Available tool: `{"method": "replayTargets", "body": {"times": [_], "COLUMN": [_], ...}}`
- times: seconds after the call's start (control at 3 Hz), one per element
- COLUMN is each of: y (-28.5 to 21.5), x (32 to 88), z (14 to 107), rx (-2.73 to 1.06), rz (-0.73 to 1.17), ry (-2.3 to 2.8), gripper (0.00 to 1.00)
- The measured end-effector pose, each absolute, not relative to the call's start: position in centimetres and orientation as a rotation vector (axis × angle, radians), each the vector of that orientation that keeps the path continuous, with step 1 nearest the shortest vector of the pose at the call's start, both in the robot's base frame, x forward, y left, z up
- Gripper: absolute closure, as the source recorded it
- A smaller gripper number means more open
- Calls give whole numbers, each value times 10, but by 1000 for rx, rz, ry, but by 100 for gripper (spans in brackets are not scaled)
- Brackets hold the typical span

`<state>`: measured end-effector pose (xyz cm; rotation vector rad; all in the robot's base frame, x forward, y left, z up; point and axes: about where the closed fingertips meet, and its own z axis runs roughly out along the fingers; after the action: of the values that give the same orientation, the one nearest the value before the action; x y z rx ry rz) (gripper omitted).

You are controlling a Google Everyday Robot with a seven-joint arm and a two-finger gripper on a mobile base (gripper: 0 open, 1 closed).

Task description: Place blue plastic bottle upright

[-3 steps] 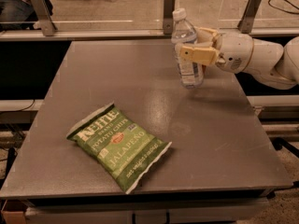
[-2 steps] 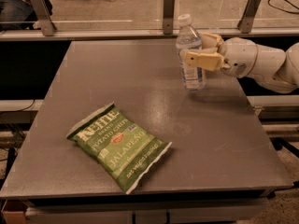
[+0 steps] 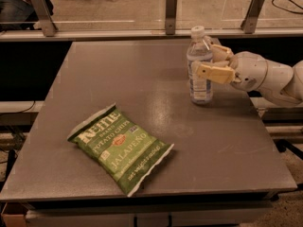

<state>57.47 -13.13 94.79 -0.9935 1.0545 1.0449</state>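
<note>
The blue plastic bottle [image 3: 200,79], clear with a white cap and pale label, stands upright at the right rear of the grey table [image 3: 142,84], its base on the tabletop. My gripper [image 3: 209,63] reaches in from the right and is opening around the bottle's middle. One cream finger [image 3: 213,73] lies across the bottle's front, the other [image 3: 221,52] is behind it. The white arm [image 3: 270,79] extends off the right edge.
A green Kettle jalapeño chip bag [image 3: 120,148] lies flat on the front left of the table. A rail with metal posts [image 3: 171,6] runs along the table's far edge. The table's right edge is just under the arm.
The gripper carried the bottle a little right and down. The bottle went from slightly tilted above the table to upright with its base on the tabletop.
</note>
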Motion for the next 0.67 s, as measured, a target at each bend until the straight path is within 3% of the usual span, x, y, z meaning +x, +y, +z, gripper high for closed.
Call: {"method": "replayTargets", "body": {"times": [0.67], "y": [-147], "x": [561], "z": [934], "rx": [-969], "rz": [1060], "ry": [1046], "gripper": [36]}}
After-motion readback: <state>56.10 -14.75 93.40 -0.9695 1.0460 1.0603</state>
